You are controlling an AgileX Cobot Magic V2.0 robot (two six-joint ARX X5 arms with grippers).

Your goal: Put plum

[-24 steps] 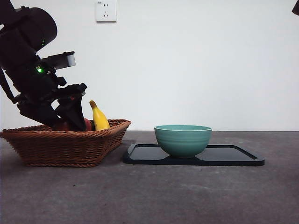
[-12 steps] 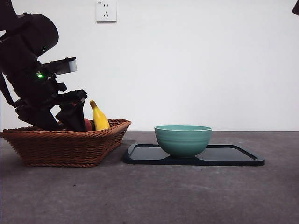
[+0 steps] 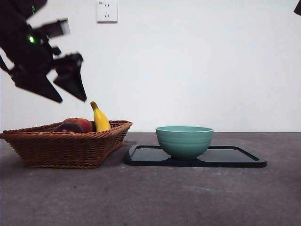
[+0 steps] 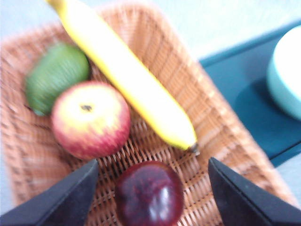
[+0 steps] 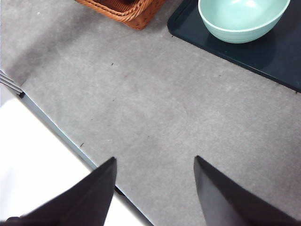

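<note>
The dark maroon plum (image 4: 149, 194) lies in the wicker basket (image 4: 221, 141), close to the red-yellow apple (image 4: 90, 118) and below the tip of the banana (image 4: 136, 84). In the front view the plum (image 3: 68, 127) peeks over the basket rim (image 3: 66, 149). My left gripper (image 3: 71, 99) hangs open and empty well above the basket; in its wrist view (image 4: 153, 161) the jaws stand wide on either side of the plum, not touching it. My right gripper (image 5: 154, 159) is open and empty over bare table.
A green avocado-like fruit (image 4: 56, 75) lies in the basket's far corner. A teal bowl (image 3: 184, 141) stands on a dark tray (image 3: 235, 157) to the right of the basket. The right arm shows only as a black tip (image 3: 297, 7) at the top corner.
My left gripper has risen out of the basket, up and slightly left, with nothing in it. The plum and apple, hidden behind it before, now show in the basket.
</note>
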